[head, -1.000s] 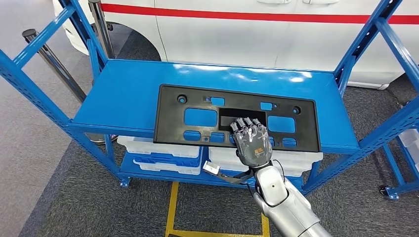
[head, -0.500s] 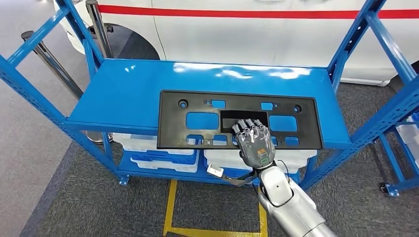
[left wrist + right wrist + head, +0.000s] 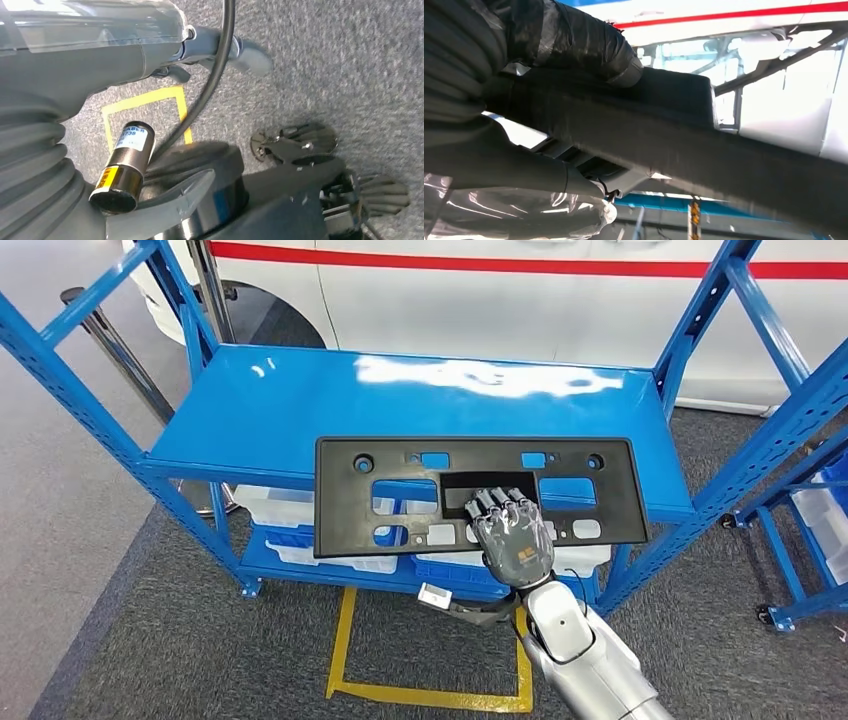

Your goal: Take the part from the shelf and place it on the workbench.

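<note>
The part (image 3: 350, 505) is a long flat black plastic panel with several cutouts. It is held up over the front of the blue shelf's top deck (image 3: 260, 410), and its near half overhangs the front edge. My right hand (image 3: 512, 536) grips the panel's near edge at the middle, fingers over the top and reaching into the central recess. In the right wrist view, dark fingers (image 3: 574, 40) wrap over the black panel (image 3: 684, 135). My left hand (image 3: 240, 50) hangs beside my body above the grey carpet, its thumb stretched out and nothing in it.
White bins with blue lids (image 3: 300, 520) sit on the lower deck. A white vehicle with a red stripe (image 3: 500, 290) stands close behind the shelf. Blue uprights (image 3: 760, 430) flank the deck, and another rack (image 3: 810, 510) stands at the right. Yellow tape (image 3: 340, 660) marks the carpet.
I have backed away from the shelf with the panel in my right hand; its near half now overhangs the shelf's front edge. The whole view has also shifted slightly.
</note>
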Controlling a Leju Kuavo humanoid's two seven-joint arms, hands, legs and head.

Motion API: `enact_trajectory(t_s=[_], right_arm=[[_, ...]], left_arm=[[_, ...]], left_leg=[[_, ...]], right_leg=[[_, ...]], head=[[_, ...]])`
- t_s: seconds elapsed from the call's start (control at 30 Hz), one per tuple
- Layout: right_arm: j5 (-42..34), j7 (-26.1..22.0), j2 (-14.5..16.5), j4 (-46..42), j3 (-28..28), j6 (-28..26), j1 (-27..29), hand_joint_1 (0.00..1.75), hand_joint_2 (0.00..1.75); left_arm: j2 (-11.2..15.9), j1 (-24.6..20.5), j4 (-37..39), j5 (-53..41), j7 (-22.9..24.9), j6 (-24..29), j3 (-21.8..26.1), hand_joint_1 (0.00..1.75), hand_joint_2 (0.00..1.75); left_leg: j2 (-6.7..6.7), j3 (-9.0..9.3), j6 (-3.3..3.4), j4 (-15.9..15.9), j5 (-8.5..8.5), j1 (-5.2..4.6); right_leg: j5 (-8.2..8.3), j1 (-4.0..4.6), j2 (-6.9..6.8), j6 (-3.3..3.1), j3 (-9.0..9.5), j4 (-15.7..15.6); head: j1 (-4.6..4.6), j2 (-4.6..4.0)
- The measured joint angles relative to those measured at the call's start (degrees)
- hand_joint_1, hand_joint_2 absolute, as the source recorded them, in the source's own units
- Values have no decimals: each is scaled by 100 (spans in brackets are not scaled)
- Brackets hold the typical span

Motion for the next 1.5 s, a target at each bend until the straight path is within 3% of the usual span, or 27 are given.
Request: enact_trajectory(t_s=[0.07,0.13,0.17,0.2,0.27,0.33,0.4,0.5,0.53,0.6,0.67,0.7,0.77,0.83,0.9,0.97,1.03,1.1,1.17,1.2,1.23,1.27,1.3,1.33,1.4,1.43,1.5], right_arm=[[0,-13,3,-9,-48,0,19,162,175],[0,-19,1,-9,-97,1,33,162,175],[-1,-20,0,-9,-112,1,45,162,175],[-1,-21,-1,-8,-123,1,59,162,175],[-1,-21,-2,-8,-136,1,83,162,175],[-1,-24,0,-9,-152,1,86,162,175],[-1,-41,5,-13,-178,0,87,162,175],[-1,-96,17,-16,-226,1,96,162,175],[-1,-114,24,-16,-247,1,97,162,175],[-1,-148,40,-17,-296,1,98,162,175],[-5,-186,52,-19,-347,1,105,162,175],[-8,-205,55,-19,-372,1,114,162,175],[-11,-239,56,-19,-417,1,133,162,175],[-22,-287,63,-20,-467,1,141,162,175],[-41,-350,84,-23,-526,1,143,162,175],[-58,-409,113,-25,-573,1,144,162,175],[-71,-462,133,-22,-607,1,152,162,175],[-76,-510,139,-15,-651,1,158,162,175],[-77,-545,140,-7,-697,1,161,162,175],[-77,-557,140,-2,-719,1,165,162,175],[-77,-568,140,2,-744,1,170,162,175],[-77,-576,140,5,-773,1,175,162,175],[-81,-583,140,4,-810,1,177,162,175],[-85,-586,141,-3,-853,1,175,162,175],[-94,-591,147,-31,-940,1,165,162,175],[-94,-592,150,-44,-980,0,159,162,175],[-94,-593,154,-57,-1045,-1,156,162,175]], left_arm=[[-17,-2,1,0,-2,-1,-19,0,175],[-26,3,2,0,-2,1,-33,0,175],[-26,8,3,0,-1,1,-39,0,175],[-27,12,4,0,-1,1,-44,0,175],[-32,11,4,0,-3,-1,-49,0,175],[-31,6,5,0,-5,-1,-50,0,175],[-27,5,6,-1,-5,-2,-50,0,175],[-22,7,8,2,-4,-5,-50,0,175],[-21,8,9,2,-3,-6,-50,0,175],[-18,9,9,2,2,-8,-51,0,175],[-15,6,9,2,5,-8,-52,0,175],[-13,6,10,2,5,-8,-52,0,175],[-9,7,11,2,3,-8,-53,0,175],[-8,2,10,2,-7,-8,-55,0,175],[-6,-6,10,2,-20,-9,-57,0,175],[-5,-9,10,3,-28,-13,-59,0,175],[-11,-12,9,3,-30,-16,-61,0,175],[-19,-18,10,3,-23,-16,-69,0,175],[-19,-17,11,4,-10,-14,-84,0,175],[-16,-13,11,7,-4,-12,-90,0,175],[-16,-11,11,10,-2,-9,-96,0,175],[-17,-12,11,15,-4,-8,-99,0,175],[-18,-12,11,24,-7,-8,-102,0,175],[-18,-13,11,39,-9,-9,-104,0,175],[-19,-11,11,71,-14,-9,-108,0,175],[-18,-10,11,81,-17,-9,-110,0,175],[-17,-6,11,87,-23,-8,-121,0,175]], left_leg=[[24,-70,33,-113,188,44],[40,-213,58,-141,347,65],[44,-304,52,-130,409,69],[47,-396,38,-111,464,74],[50,-582,-4,-45,553,101],[48,-751,-61,60,606,130],[42,-854,-132,158,646,131],[32,-902,-254,189,725,130],[26,-936,-290,233,664,140],[19,-1076,-346,612,244,158],[17,-1260,-382,1316,-293,159],[17,-1300,-389,1613,-415,158],[17,-1127,-372,1710,-283,157],[12,-597,-310,1082,-21,149],[6,-78,-248,309,-27,118],[3,72,-209,-11,-67,81],[18,15,-141,-59,62,94],[43,-100,-45,-102,228,120],[54,-284,9,-93,374,110],[54,-385,11,-81,442,103],[54,-487,7,-64,507,97],[54,-589,-2,-42,567,94],[53,-684,-15,-10,617,93],[52,-768,-33,31,659,93],[50,-886,-85,105,723,78],[49,-915,-117,124,758,72],[47,-944,-185,117,845,66]], right_leg=[[-256,1,7,64,-74,145],[-832,-32,12,123,-237,717],[-1045,-55,11,153,-309,1078],[-1128,-77,10,184,-333,1359],[-976,-118,7,242,-129,1419],[-821,-155,5,293,420,764],[-880,-142,18,247,805,185],[-872,-117,26,76,800,59],[-823,-121,16,14,764,53],[-702,-131,-6,-90,653,26],[-578,-113,-11,-125,496,31],[-516,-102,-11,-127,411,36],[-393,-84,-11,-117,244,45],[-278,-73,-9,-92,115,49],[-167,-64,-9,-39,52,38],[-48,-71,-12,34,51,-17],[-4,-76,-5,105,41,-59],[-381,-74,5,147,-73,220],[-985,-80,8,172,-265,931],[-1149,-80,8,185,-333,1296],[-1162,-80,8,193,-335,1540],[-1057,-80,7,194,-241,1597],[-902,-80,7,188,-36,1434],[-801,-79,6,174,259,1093],[-877,-56,6,130,821,311],[-959,-41,7,106,964,69],[-959,-32,8,42,974,-51]], head=[[3,0],[5,0],[4,0],[5,0],[4,0],[5,0],[0,0],[-1,0],[-1,0],[-3,0],[-7,0],[-7,0],[-7,0],[-8,0],[-6,0],[-10,0],[-13,0],[-4,0],[1,0],[1,0],[0,0],[0,0],[0,0],[-1,0],[-1,0],[0,0],[-2,0]])
